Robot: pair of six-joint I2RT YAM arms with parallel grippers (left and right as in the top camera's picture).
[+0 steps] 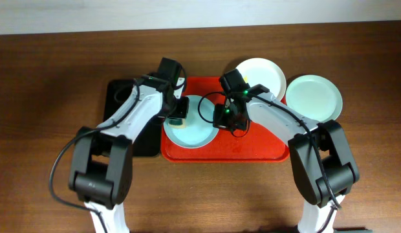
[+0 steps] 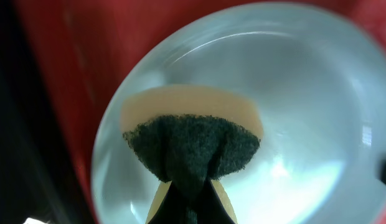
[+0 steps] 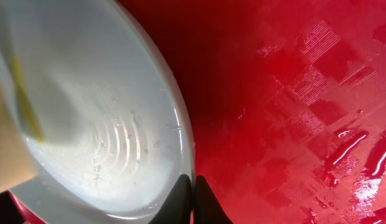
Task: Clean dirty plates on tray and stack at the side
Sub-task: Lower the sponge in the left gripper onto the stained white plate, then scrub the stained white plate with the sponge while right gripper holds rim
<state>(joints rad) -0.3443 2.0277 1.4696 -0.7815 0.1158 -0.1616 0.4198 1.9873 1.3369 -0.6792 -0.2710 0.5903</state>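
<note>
One red tray (image 1: pixel 252 145) beside black tray (image 1: pixel 147 139) on brown wooden table (image 1: pixel 45 77)

I count three plates: a light blue plate (image 1: pixel 197 131) at mid-frame, a white plate (image 1: pixel 265 73) above centre, and a mint plate (image 1: pixel 315 97) at upper right. One red tray (image 1: pixel 259 145), one black tray (image 1: pixel 118 95), one sponge (image 2: pixel 192 146), two arms.
</note>
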